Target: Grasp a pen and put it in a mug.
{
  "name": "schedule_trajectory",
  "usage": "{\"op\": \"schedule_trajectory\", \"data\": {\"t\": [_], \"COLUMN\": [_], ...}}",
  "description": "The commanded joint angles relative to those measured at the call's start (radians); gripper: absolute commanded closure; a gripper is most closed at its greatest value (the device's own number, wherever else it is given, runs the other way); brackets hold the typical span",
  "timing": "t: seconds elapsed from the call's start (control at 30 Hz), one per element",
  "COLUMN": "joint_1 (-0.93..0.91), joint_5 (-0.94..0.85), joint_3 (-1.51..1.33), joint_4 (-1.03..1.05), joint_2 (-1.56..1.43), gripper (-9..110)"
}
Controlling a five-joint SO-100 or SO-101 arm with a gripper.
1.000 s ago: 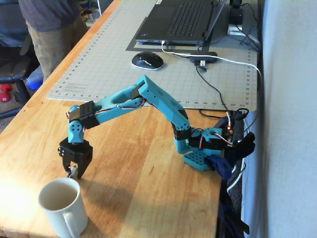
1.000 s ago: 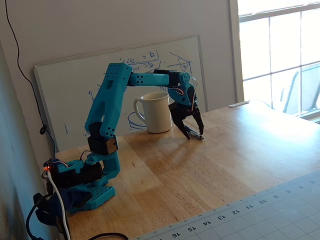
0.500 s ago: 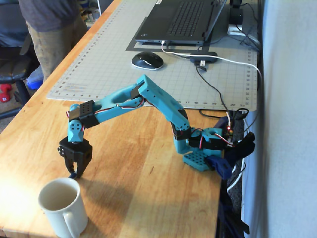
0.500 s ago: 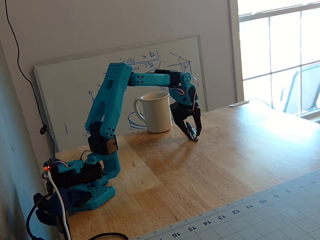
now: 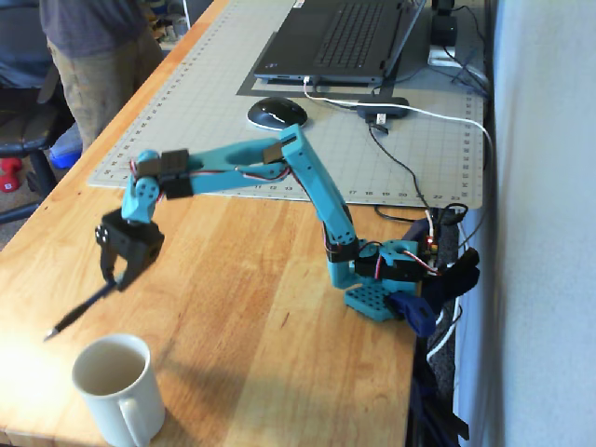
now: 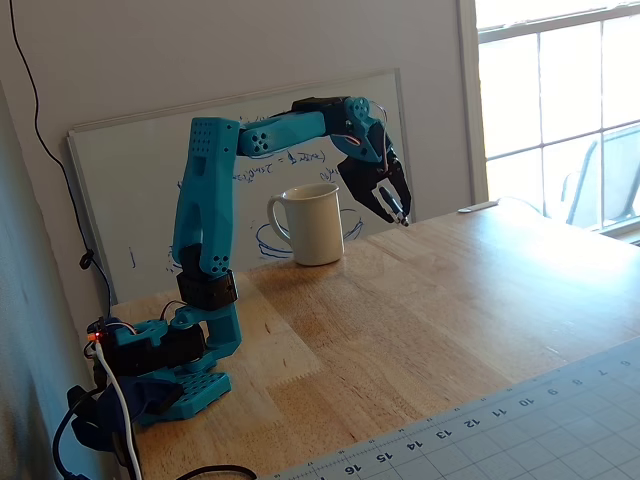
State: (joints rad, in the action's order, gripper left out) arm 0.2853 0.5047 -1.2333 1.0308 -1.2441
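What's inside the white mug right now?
In a fixed view the mug looks empty, just its pale inside, though its bottom is hidden. The pen is not in it; the gripper holds it above the table.

pincer (image 6: 396, 213) right of mug (image 6: 311, 224), possibly holding pen (image 6: 399, 212)

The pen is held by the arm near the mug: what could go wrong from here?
1. The end effector grips the pen by its very end, so the long, slanting free length could pivot or slip out.
2. The pen tip sits beside the mug, not above its opening; the tip could hit the rim and nudge the mug, which stands near the table edge.
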Motion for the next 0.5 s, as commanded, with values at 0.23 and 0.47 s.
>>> {"op": "schedule_trajectory", "data": {"t": [0.23,0.47], "joint_1": [0.008,0.037], "joint_5": [-0.928,-1.368], "joint_3": [0.028,0.032], "joint_4": [-0.143,-0.144], "joint_2": [-0.296,-0.334], "gripper": [100,100]}}
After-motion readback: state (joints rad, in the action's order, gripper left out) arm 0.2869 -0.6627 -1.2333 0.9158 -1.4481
